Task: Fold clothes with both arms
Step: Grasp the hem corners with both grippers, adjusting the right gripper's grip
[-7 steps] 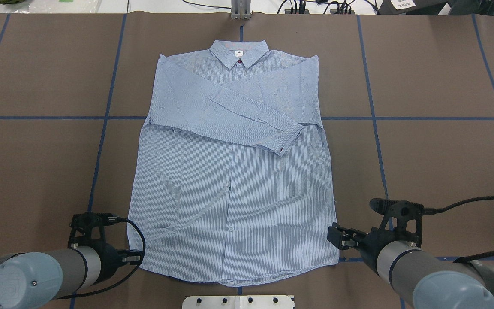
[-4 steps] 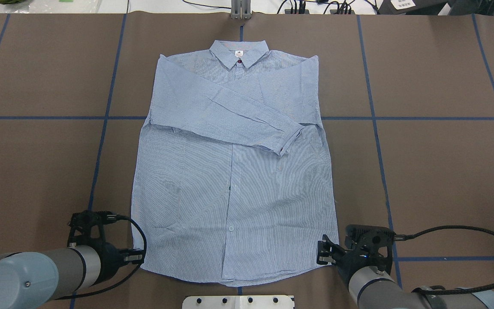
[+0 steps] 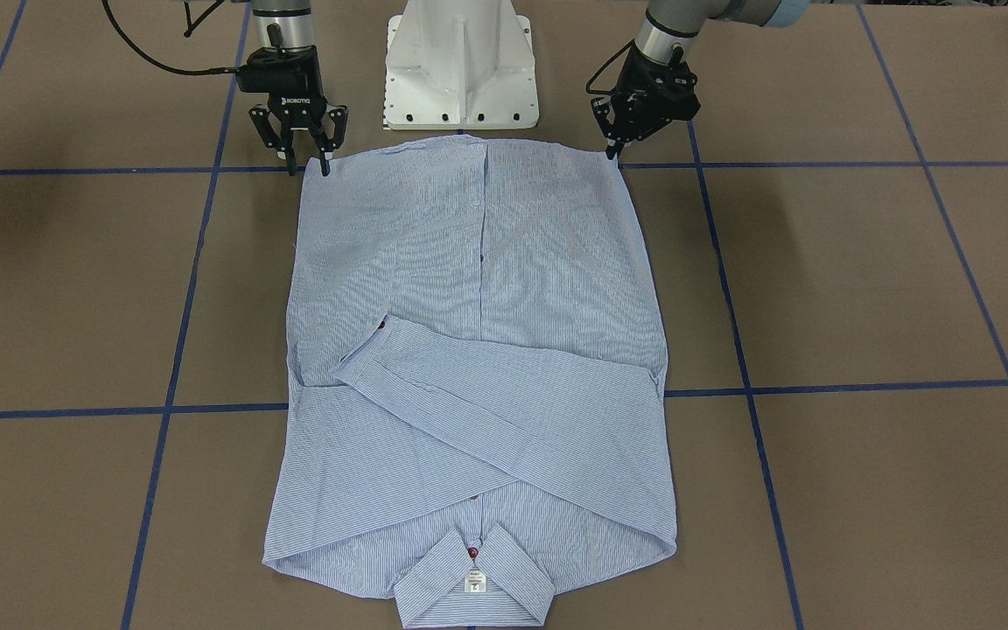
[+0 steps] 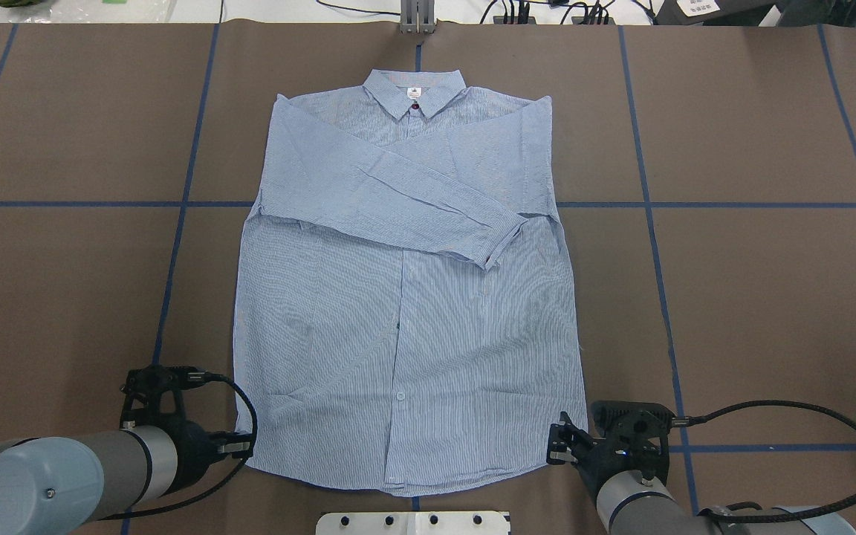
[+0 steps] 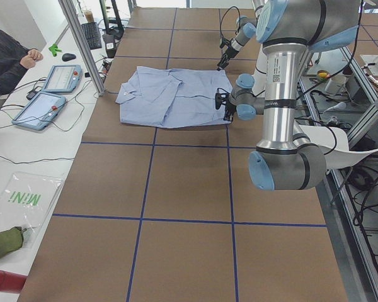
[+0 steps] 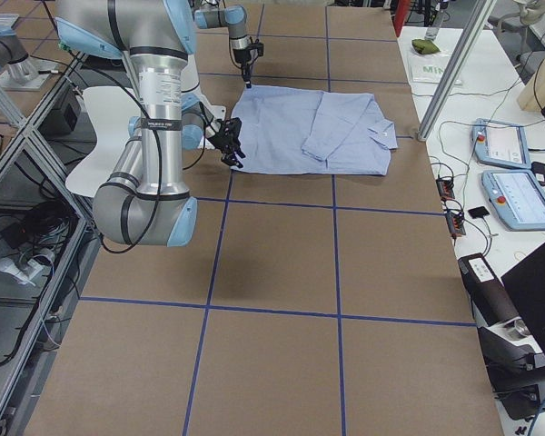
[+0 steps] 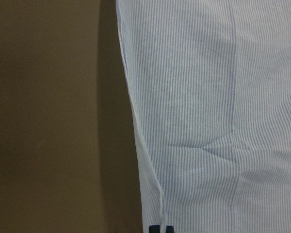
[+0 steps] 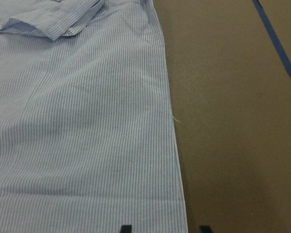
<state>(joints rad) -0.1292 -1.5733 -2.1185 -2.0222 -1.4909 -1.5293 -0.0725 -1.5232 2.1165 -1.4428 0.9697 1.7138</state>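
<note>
Nearest, left gripper (image 4: pixel 244 447): sat low at the hem corner on the robot's left. Its fingers were drawn close together and the cloth's edge ran straight into them in the wrist view, so it was judged clenched on the shirt.
Right gripper (image 3: pixel 309 168): sat low at the opposite hem corner. Its fingers were spread, one tip over the cloth and one over bare table, and it held nothing.
Hem (image 4: pixel 398 483): was gently curved and lay flat, on the side closest to the robot's base, running between the two grippers.
Shirt (image 4: pixel 398 319): lay button side up, spread flat in the middle of the table, with the hem toward the robot and the neck away.
Sleeves (image 4: pixel 398 197): were both folded in across the chest. The upper one slanted, with its cuff (image 4: pixel 498 249) near the shirt's right edge.
Collar (image 4: pixel 414 93): was the farthest part, lying flat with a small white label showing.
Table (image 4: pixel 770 297): had a brown cover marked with blue tape lines.
Step in hand: was judged to be taking hold of both hem corners for the lengthwise fold. One corner was taken and the other was not yet.
Next move called for: the right fingers to close on their corner through every layer. Both arms would then lift level and carry the hem toward the collar without dragging the sleeves out of place.
</note>
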